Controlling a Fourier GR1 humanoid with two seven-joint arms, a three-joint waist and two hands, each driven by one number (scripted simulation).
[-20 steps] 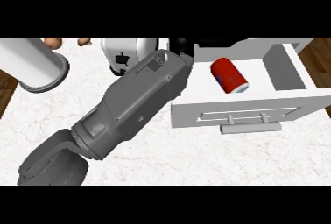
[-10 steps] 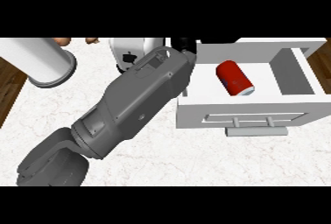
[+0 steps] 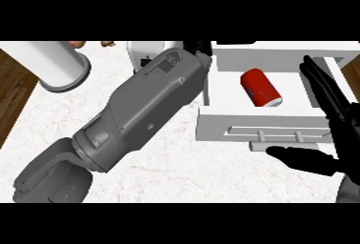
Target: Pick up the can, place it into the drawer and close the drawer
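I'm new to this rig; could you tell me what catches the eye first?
The red can lies on its side in the open white drawer, upper right. A grey left forearm slants across the centre, and the open black right hand is beside the drawer's front.

You are looking steeply down on a white counter (image 3: 211, 176) with faint grey marble veining, and it is filling most of the view under even, soft light. Along the left edge a dark brown wooden floor (image 3: 14, 95) is showing beside the counter. At the upper left a white cylinder (image 3: 53, 64) with a grey base is standing upright on the counter. A white boxy thing (image 3: 144, 52) is sitting at the counter's far edge, and two small brown things (image 3: 77, 44) are peeking in beside it; you cannot tell what they are.
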